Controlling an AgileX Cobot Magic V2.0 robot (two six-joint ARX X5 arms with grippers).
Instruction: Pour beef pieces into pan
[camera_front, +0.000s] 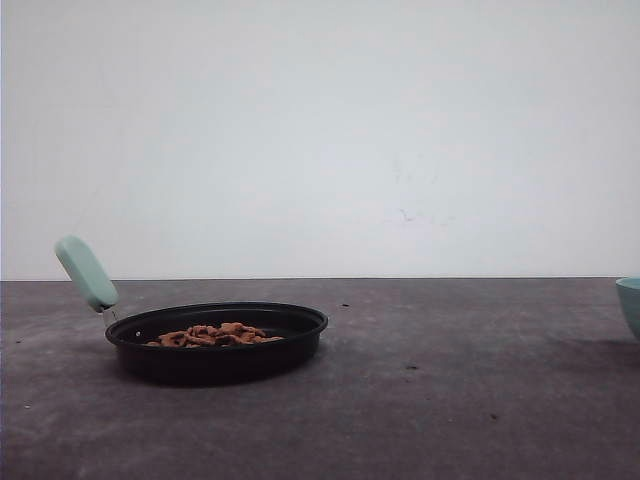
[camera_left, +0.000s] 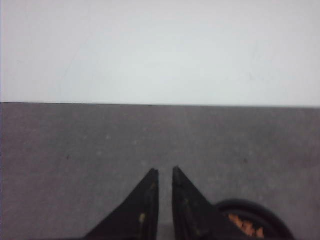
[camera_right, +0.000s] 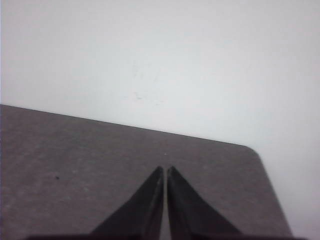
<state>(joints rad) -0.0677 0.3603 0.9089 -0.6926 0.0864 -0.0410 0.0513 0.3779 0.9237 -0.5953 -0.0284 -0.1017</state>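
On the left half of the table: the pan (camera_front: 218, 342) is sitting at about 8 o'clock in the front view, with its handle (camera_front: 86, 273) rising toward 10 o'clock.
Beef pieces: the beef pieces (camera_front: 214, 335) are already lying as a low heap inside the pan, so the pour is looking finished, as I judge it.
Bowl: a teal bowl (camera_front: 630, 305) is peeking in at 3 o'clock, well apart from the pan.
Left gripper: the left gripper (camera_left: 165, 172) is showing its fingers almost pressed together with a thin slit between them, holding nothing; the pan's rim (camera_left: 252, 206) is lying at its 4 o'clock, near.
Right gripper: the right gripper (camera_right: 165, 170) is pointing at bare table (camera_right: 75, 165) toward the far corner, fingers nearly pressed together, holding nothing.
Nearer arm: the left one, as I judge it.
View difference: the front view is giving the whole pan and its handle; the left wrist view is catching a sliver of rim and orange pieces.
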